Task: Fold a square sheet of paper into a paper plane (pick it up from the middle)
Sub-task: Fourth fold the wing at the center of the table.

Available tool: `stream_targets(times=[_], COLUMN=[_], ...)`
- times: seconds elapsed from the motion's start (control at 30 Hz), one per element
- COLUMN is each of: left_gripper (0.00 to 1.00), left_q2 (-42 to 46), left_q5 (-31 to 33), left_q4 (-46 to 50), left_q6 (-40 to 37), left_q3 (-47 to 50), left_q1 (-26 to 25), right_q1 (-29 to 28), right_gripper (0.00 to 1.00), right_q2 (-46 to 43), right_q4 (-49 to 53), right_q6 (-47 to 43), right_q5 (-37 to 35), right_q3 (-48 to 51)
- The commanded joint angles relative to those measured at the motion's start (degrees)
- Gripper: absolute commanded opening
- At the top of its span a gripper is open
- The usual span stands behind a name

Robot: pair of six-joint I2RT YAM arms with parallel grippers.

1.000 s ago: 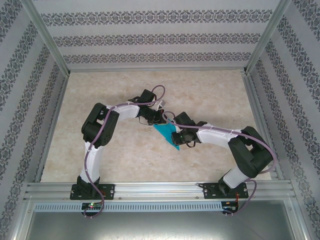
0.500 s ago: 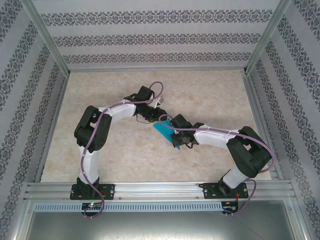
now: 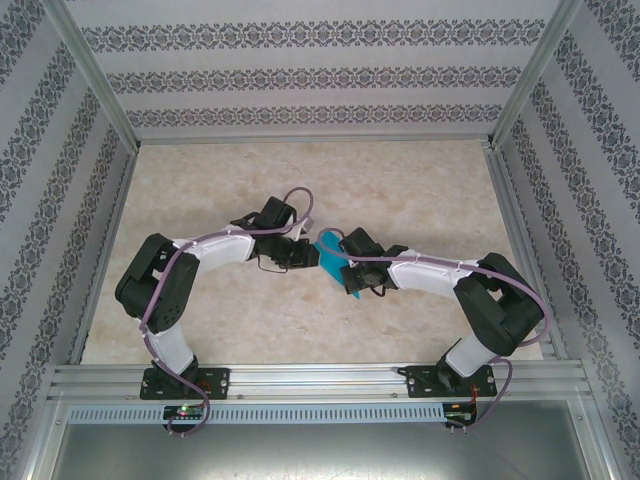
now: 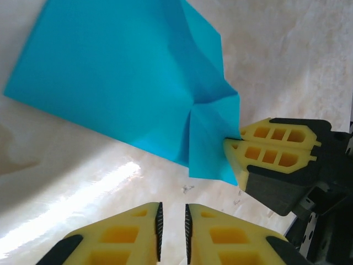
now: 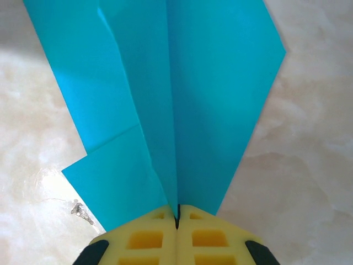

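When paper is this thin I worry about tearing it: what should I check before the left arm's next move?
1. Right end effector grips the teal paper: ok, it is shut on the folded edge.
2. Left end effector is empty: ok, its jaws are barely apart with nothing between them.
3. Left end effector is clear of the paper: ok, the sheet lies ahead of its fingertips and does not touch them.
4. Folds are neat: not ok, a small flap beside the right end effector's grip sits askew from the main panel.
5. Paper lies flat on the table: cannot tell.
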State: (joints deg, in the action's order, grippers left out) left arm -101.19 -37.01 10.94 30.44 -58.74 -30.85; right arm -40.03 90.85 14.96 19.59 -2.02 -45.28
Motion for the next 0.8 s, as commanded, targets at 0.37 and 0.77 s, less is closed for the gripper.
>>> stream_targets(times=[0.37,0.77], left_gripper=[0.07,0.02], left_q2=[-5.88,-9.77], left_q5=[-0.77,0.39], left_q4=[-13.1,-10.76], left_q6=[5.34,3.16], left_q3=[0.81,-0.76], left_q1=[-6.14,-6.24], right_q1=[-0.66,-0.22], right_gripper=[0.02,0.02], right_q2=[-1.82,-1.65], right_q4=[-2.4,-4.84], right_q6=[1.98,2.66], right_q5=[2.0,4.82], right_q3=[1.55,2.47])
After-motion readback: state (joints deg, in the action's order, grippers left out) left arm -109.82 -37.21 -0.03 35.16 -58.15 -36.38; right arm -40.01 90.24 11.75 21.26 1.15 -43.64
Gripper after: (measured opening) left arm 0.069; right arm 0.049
